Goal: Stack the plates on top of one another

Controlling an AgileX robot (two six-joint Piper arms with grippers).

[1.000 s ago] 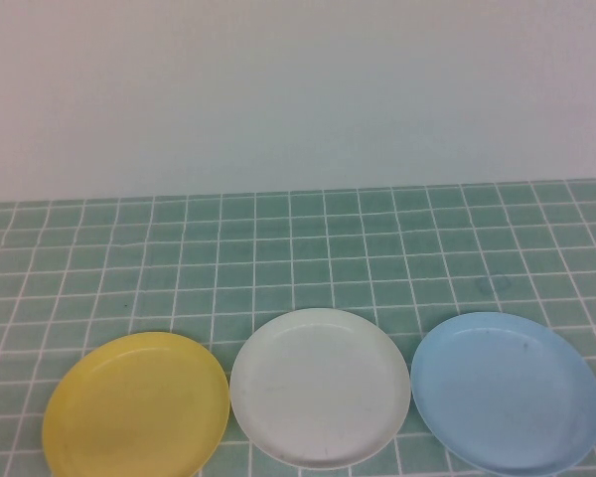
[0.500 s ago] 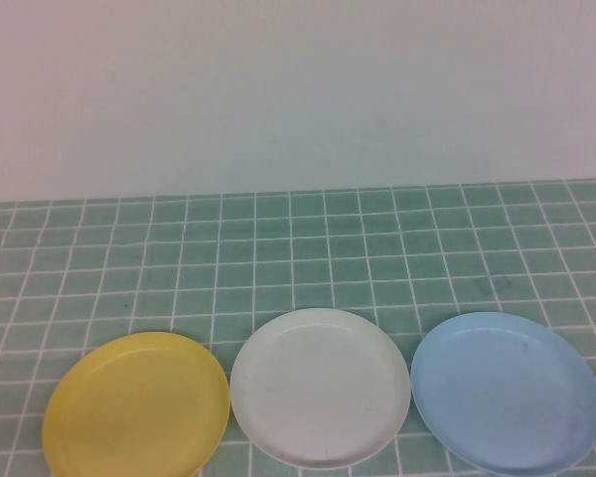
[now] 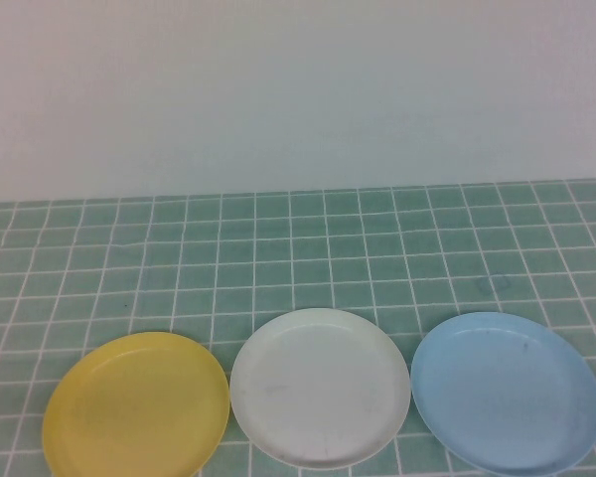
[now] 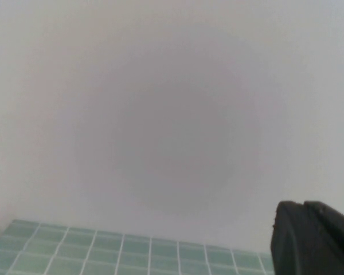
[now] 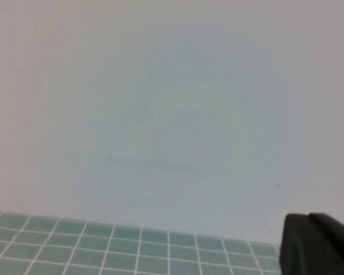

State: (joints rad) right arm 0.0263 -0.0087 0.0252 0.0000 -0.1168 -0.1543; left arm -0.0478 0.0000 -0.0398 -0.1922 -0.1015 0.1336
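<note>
Plates (image 3: pixel 320 386) unstacked, side by side | left end effector (image 4: pixel 313 238) closed | right end effector (image 5: pixel 317 243) closed

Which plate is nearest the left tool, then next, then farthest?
1. Yellow round plastic plate, left.
2. White round plastic plate, middle.
3. Light blue round plastic plate, right.
A guess: left tool and right tool, shut, sit outside the high view.

Little of the robot shows. The left claw (image 4: pixel 312 238) appears only in its own wrist view as a matte black, blocky mass with rounded corners and a thin seam running down between its two closed halves. The right claw (image 5: pixel 316 243) looks alike: black, smooth, rounded, parted by one narrow groove. The high view shows neither arm.
</note>
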